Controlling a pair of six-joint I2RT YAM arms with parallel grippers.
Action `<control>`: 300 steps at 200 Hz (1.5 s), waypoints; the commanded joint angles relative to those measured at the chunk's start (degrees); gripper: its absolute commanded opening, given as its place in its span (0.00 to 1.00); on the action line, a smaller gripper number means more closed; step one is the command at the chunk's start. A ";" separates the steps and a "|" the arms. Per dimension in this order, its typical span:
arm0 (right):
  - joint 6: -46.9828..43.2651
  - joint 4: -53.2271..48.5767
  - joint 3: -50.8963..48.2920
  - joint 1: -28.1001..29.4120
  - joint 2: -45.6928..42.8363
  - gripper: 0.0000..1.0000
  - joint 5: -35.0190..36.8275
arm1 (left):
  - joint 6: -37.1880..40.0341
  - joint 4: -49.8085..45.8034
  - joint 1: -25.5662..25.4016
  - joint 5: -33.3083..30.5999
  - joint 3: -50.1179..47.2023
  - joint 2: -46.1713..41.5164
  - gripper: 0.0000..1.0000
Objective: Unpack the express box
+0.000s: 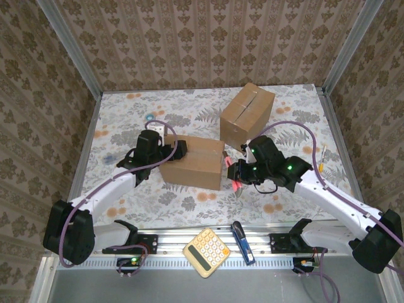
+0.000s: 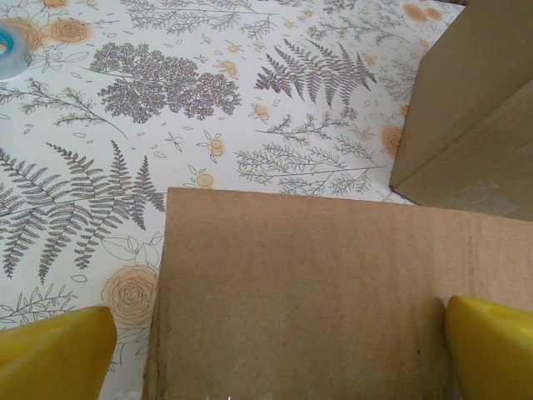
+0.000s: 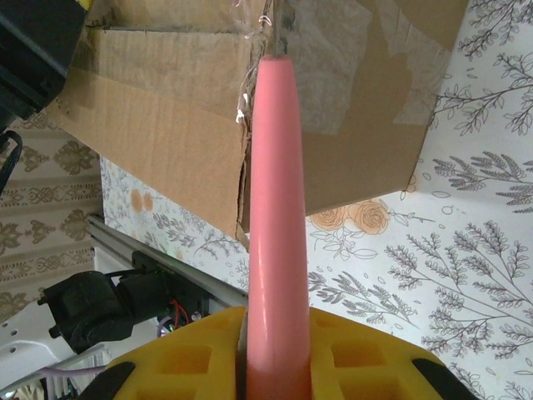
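The right gripper point(image 1: 237, 172) has its two yellow fingers point(image 3: 366, 358) squeezed tight on a long pink tool point(image 3: 275, 208). The tool lies crosswise in the fingers and sticks out on both sides. Its tip touches the flat brown cardboard box point(image 3: 166, 117), right at the clear tape point(image 3: 333, 75) on the end of the box nearest this gripper. The tape looks a bit ragged just beside the tip.

The left gripper point(image 1: 169, 150) is at the other end of the same box. Its two fingers are spread wide apart and hold nothing. One finger point(image 2: 54, 358) hangs just off the side edge of the box, above the flowery tablecloth point(image 2: 166, 83). The other finger is over the top of the box. I cannot tell if it touches the cardboard.

So the flat box lies on the table between the two grippers, and its top looks shut.

In front of the left gripper and a little to its right stands a taller brown cardboard box point(image 1: 247, 113). It is very close to the flat box, and I cannot tell if the two touch. Far in front of the left gripper, off to its left, lies a small roll of blue tape point(image 2: 8, 37).

Behind both grippers, down by the arm bases, a yellow calculator point(image 1: 206, 252) and a small blue tool point(image 1: 243, 243) lie side by side on the metal rail point(image 1: 170, 240).
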 commanded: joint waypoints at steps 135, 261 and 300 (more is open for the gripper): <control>4.87 -5.65 -0.04 4.47 -0.18 0.00 -6.10 | -0.23 -13.28 -0.42 -1.28 -4.47 4.21 0.99; 9.27 -3.99 -2.62 8.46 -1.50 0.00 -6.18 | -0.84 -11.88 -0.51 -0.97 -5.15 5.37 0.99; 10.63 -2.80 -3.28 10.25 -1.68 0.00 -6.18 | -0.81 -11.70 -0.52 -0.98 -5.27 5.44 0.99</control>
